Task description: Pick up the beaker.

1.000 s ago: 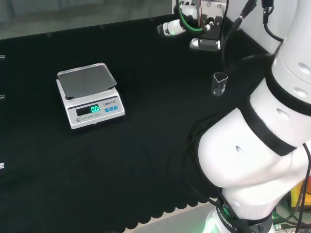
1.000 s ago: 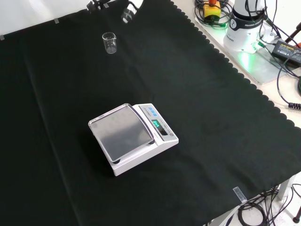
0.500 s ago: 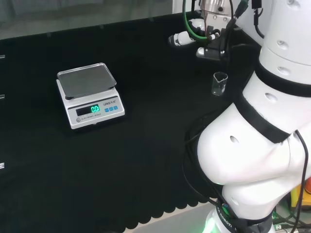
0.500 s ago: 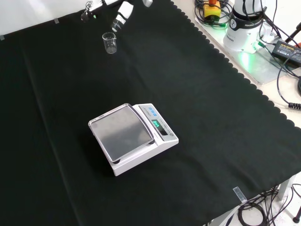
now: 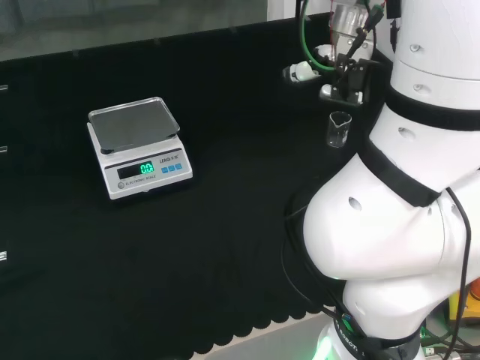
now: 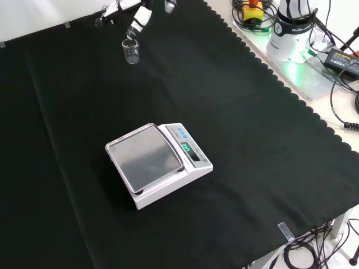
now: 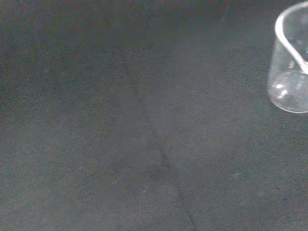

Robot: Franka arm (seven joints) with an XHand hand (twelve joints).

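Robot hand [image 6: 136, 18] above beaker [image 6: 130, 51], near cloth [image 6: 252, 145] edge.

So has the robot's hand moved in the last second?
Yes. In the front view the hand has come down and leftward, closer to the beaker, which stays put.

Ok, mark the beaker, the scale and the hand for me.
beaker [image 6: 130, 52]: front view, on its clear side wall.
scale [image 5: 133, 124]: head view, on its metal weighing pan.
hand [image 6: 137, 18]: front view, on a white finger above the beaker.
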